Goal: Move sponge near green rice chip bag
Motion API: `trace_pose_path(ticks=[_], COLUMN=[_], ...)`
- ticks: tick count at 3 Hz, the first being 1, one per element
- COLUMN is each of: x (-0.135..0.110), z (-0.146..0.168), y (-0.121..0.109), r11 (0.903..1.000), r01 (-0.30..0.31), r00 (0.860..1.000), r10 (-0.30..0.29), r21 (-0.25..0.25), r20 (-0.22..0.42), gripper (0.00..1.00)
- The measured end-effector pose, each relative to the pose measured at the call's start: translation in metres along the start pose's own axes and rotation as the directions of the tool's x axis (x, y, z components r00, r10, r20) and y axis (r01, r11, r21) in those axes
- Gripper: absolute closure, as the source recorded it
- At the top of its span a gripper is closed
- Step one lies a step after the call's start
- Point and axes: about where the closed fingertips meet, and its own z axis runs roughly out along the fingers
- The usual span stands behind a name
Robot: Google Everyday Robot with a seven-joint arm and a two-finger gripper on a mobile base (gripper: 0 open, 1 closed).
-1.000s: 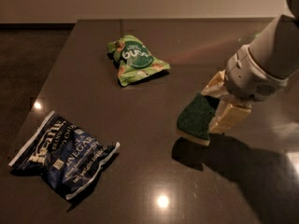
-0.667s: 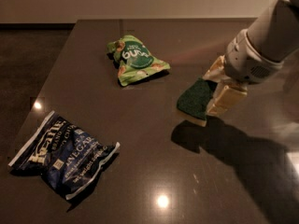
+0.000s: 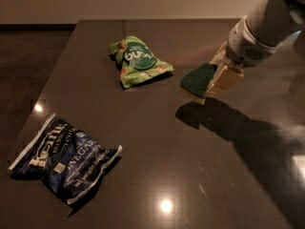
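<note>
1. sponge (image 3: 198, 79) is clamped in the gripper (image 3: 217, 75) at the right of the view, lifted clear of the counter (image 3: 157, 142).
2. its shadow (image 3: 202, 116) falls on the dark surface just below it and runs off toward the lower right.
3. the sponge is tilted: its dark green top faces left and toward the camera, and the pale yellow foam shows as a thin strip along the lower edge.
4. the jaws are closed on the sponge's right part; 1 cream jaw lies in front of it and the other shows behind, above the sponge's upper edge.
5. the white arm (image 3: 267, 27) comes in from the upper right corner and slopes down to the gripper.
6. the green bag (image 3: 138, 61) lies flat on the counter to the left of the sponge, near it but apart, with a strip of bare counter between them.
7. its white lettering sits on a darker round patch, facing up.
8. the blue bag (image 3: 62, 159) lies crumpled at the lower left, close to the counter's left edge, well apart from both the green bag and the sponge.
</note>
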Motion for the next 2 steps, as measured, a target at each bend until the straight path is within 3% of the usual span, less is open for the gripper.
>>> trace_pose_path(ticks=[1,2], x=[0.000,-0.004], z=[0.013,0.027], y=[-0.029,-0.037], r11=[0.9972,0.9945], r01=[-0.073,-0.105], r00=[0.997,0.994], r10=[0.073,0.104], r21=[0.016,-0.001], r20=[0.016,0.037], gripper=[1.00,1.00])
